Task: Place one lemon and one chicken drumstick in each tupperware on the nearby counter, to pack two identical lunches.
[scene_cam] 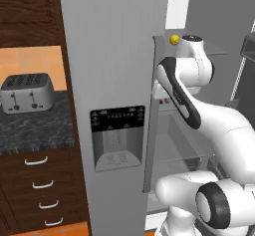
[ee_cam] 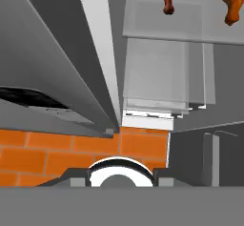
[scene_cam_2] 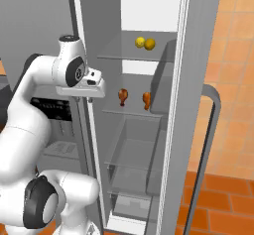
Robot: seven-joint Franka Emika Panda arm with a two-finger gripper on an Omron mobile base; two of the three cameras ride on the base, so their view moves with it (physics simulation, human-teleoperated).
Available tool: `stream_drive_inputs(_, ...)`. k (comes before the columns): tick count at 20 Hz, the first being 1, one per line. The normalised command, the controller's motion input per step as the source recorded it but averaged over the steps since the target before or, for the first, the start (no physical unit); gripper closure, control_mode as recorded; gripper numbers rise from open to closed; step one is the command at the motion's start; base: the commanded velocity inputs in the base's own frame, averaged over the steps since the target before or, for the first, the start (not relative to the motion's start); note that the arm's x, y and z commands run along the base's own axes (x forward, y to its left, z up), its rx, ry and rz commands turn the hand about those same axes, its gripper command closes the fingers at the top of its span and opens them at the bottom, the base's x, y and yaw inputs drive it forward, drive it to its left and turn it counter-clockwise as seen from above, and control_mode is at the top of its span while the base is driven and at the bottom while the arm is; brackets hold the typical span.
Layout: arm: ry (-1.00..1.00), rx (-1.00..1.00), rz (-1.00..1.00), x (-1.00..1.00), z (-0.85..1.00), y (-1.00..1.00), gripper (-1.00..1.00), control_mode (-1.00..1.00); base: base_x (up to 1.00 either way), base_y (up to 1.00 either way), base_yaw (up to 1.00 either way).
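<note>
Lemons [scene_cam_2: 145,43] are sitting side by side on an upper fridge shelf [scene_cam_2: 119,55], touching or nearly so, and two drumsticks [scene_cam_2: 123,96] are resting on the shelf below, well apart from each other. The fridge door [scene_cam_2: 186,105] is standing open to the right. The arm is reaching toward the opening, with the end effector [scene_cam_2: 89,99] hanging at the left edge of the fridge, near the drumstick shelf; whether its fingers are wide or narrow cannot be told from these views.

A lemon is likely firm, light and round, so it is apt to roll; closing across its middle looks safest. A drumstick is probably softer and slicker, with a thick meaty end and a thin bone end; gripping across the meaty part should be steadier than pinching the bone.

Left of the fridge, the counter [scene_cam: 35,130] is carrying a toaster [scene_cam: 27,91].
</note>
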Motion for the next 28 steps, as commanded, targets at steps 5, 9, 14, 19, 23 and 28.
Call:
stream_drive_inputs(5, -0.48, -0.13, -0.11, -0.33, 0.06, -0.64, -1.0, -1.0, 0.0, 0.0, 0.0)
stream_drive_inputs(9, -0.52, -0.17, -0.13, -0.18, 0.12, -1.0, -1.0, -1.0, 0.0, 0.0, 0.0)
stream_drive_inputs(14, 0.18, 0.24, -0.02, 0.5, 0.2, -0.6, -1.0, -1.0, 0.0, 0.0, 0.0)
stream_drive_inputs(19, 0.12, 0.16, 0.01, 0.53, -0.09, -0.56, -1.0, -1.0, 0.0, 0.0, 0.0)
stream_drive_inputs(23, 0.0, -0.18, 0.0, 0.62, -0.36, 0.0, -1.0, -1.0, 0.0, 0.0, 0.0)
stream_drive_inputs(28, 0.01, -0.08, 0.0, 0.61, -0.39, -0.06, -1.0, -1.0, 0.0, 0.0, 0.0)
